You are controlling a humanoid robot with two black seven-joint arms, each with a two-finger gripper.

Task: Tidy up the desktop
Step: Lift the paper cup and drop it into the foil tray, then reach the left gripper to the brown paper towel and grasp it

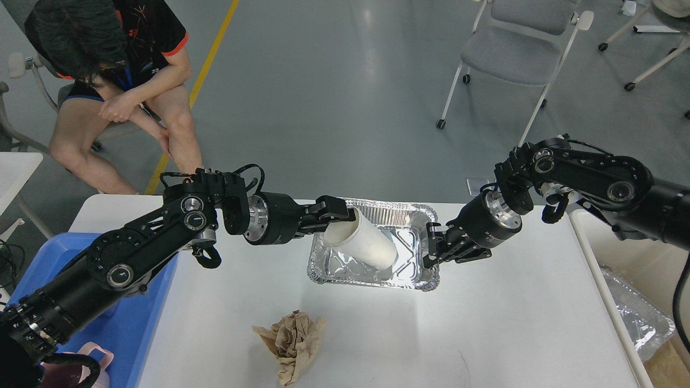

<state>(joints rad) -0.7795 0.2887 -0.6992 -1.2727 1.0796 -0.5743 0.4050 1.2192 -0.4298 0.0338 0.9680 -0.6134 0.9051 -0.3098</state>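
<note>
The white desktop [485, 323] carries a silver foil tray [372, 280] at its far middle. My left gripper [340, 215] reaches in from the left and is shut on the rim of a white paper cup [366, 245]. The cup lies tilted inside the foil tray, mouth toward the gripper. My right gripper [433, 249] is shut on the foil tray's right rim. A crumpled brown paper wad [294, 337] lies on the desktop in front of the tray, apart from both grippers.
A blue plastic tray [140, 312] sits at the left edge, mostly behind my left arm, with a pink mug [75, 369] in it. A cream-white bin [593, 237] at the right holds foil trays [639, 318]. A seated person [108, 81] and a chair [517, 54] are beyond the table.
</note>
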